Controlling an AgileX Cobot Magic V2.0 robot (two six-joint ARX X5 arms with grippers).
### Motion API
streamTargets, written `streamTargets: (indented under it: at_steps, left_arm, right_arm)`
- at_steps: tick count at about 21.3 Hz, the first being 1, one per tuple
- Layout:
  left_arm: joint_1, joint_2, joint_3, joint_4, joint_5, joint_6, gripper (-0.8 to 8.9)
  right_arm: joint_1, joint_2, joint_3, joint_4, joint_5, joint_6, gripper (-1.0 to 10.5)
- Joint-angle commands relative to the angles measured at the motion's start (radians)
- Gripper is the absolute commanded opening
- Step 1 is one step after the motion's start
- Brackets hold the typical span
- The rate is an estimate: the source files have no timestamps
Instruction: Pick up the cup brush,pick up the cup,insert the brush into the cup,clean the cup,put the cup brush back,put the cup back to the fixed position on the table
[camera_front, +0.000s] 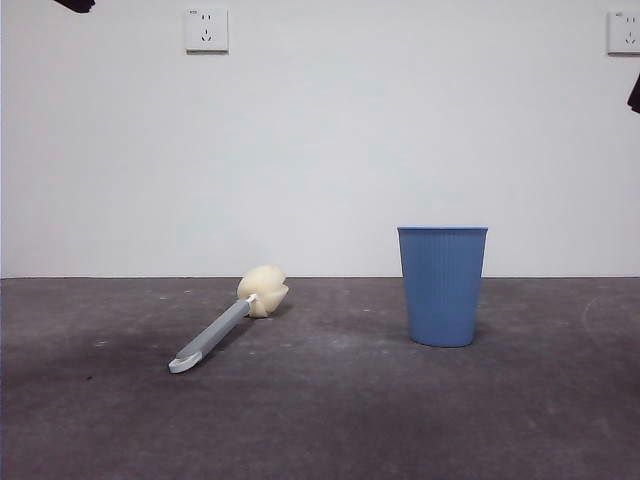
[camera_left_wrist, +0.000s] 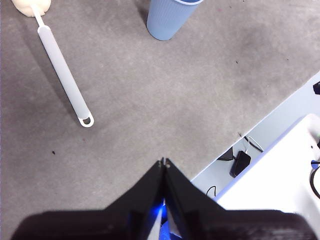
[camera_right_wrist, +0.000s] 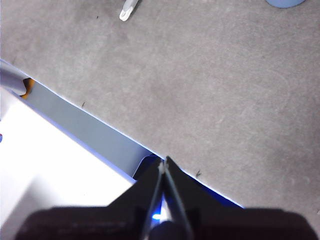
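Note:
The cup brush (camera_front: 225, 325) lies flat on the table (camera_front: 330, 420), left of centre, its cream sponge head (camera_front: 263, 290) toward the wall and its white tip toward the camera. The blue ribbed cup (camera_front: 442, 285) stands upright to its right. In the left wrist view the cup brush (camera_left_wrist: 62, 70) and the cup's base (camera_left_wrist: 170, 17) lie well ahead of my left gripper (camera_left_wrist: 164, 161), which is shut and holds nothing. My right gripper (camera_right_wrist: 164, 160) hangs shut over the table's edge, far from the brush's tip (camera_right_wrist: 127, 10) and the cup (camera_right_wrist: 285, 3).
Two wall sockets (camera_front: 206, 30) sit high on the white wall. Beyond the table's edge the wrist views show a white surface (camera_left_wrist: 280, 185) with cables. Black arm tips show at the top left corner (camera_front: 76, 5) and the right edge (camera_front: 634, 95) of the front view.

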Motion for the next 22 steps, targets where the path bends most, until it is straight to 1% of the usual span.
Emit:
streamTargets:
  at_steps: [1,10,11,12,13,14,15,16,17,18,19,21,22]
  left_arm:
    - [-0.001,-0.001,-0.009,0.004,0.000,0.018,-0.04]
    - [-0.001,-0.001,-0.009,0.006,-0.001,0.018,-0.04]
    - [-0.003,-0.002,-0.009,0.014,-0.016,0.043,-0.04]
    - [0.003,-0.012,-0.009,0.043,-0.053,0.055,-0.04]
    - [0.016,-0.026,-0.010,0.100,-0.105,0.103,-0.04]
    - [0.042,-0.044,-0.013,0.200,-0.154,0.190,-0.04]
    - [0.072,-0.066,-0.024,0.294,-0.158,0.256,-0.04]
    - [0.117,-0.103,-0.049,0.411,-0.149,0.299,-0.04]
    - [0.163,-0.141,-0.084,0.518,-0.136,0.302,-0.04]
    - [0.227,-0.193,-0.143,0.650,-0.103,0.302,-0.04]
    - [0.286,-0.241,-0.201,0.748,-0.084,0.301,-0.04]
    - [0.404,-0.359,-0.344,0.908,-0.079,0.301,-0.04]
    - [0.450,-0.421,-0.426,0.961,-0.079,0.301,-0.04]
  right_arm:
    - [0.000,-0.002,0.004,0.009,0.006,0.024,0.0]
    - [0.000,-0.002,0.004,0.009,0.006,0.024,0.0]
    - [0.000,-0.002,0.004,0.009,0.006,0.024,0.0]
    - [0.000,-0.002,0.004,0.009,0.006,0.024,0.0]
    - [0.000,-0.002,0.004,0.009,0.006,0.024,0.0]
    - [0.000,-0.002,0.004,0.010,0.006,0.024,0.0]
    - [0.000,-0.002,0.004,0.009,0.006,0.024,0.0]
    - [0.000,-0.002,0.004,0.009,0.006,0.024,0.0]
    - [0.000,-0.002,0.004,0.009,0.006,0.024,0.0]
    - [0.000,-0.002,0.004,0.009,0.006,0.024,0.0]
    - [0.000,-0.002,0.004,0.009,0.006,0.024,0.0]
    - [0.000,-0.002,0.004,0.009,0.006,0.024,0.0]
    - [0.000,-0.002,0.004,0.009,0.006,0.024,0.0]
